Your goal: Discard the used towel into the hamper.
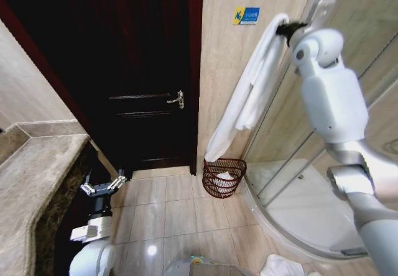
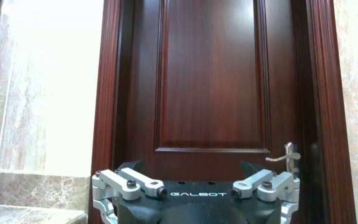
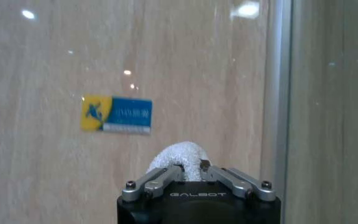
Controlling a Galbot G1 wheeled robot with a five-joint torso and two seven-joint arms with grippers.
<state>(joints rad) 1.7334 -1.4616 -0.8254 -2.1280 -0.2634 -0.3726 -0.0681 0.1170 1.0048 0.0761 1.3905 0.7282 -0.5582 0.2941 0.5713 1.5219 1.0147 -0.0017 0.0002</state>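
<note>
A long white towel (image 1: 250, 92) hangs down the beige wall from my raised right gripper (image 1: 287, 28), which is shut on its top fold. In the right wrist view the towel's top (image 3: 180, 157) bulges out between the closed fingers (image 3: 160, 178). The towel's lower end dangles just above the hamper (image 1: 223, 176), a round dark reddish-brown wire basket on the tiled floor by the shower, with some white cloth inside. My left gripper (image 1: 103, 185) is low at the left, beside the counter, open and holding nothing; in its wrist view it (image 2: 196, 186) faces the dark door.
A dark wooden door (image 1: 149, 71) with a metal handle (image 1: 177, 99) stands left of the hamper. A curved glass shower enclosure (image 1: 323, 183) fills the right. A stone counter (image 1: 37, 170) runs along the left. White cloth (image 1: 283, 265) lies on the floor near the front.
</note>
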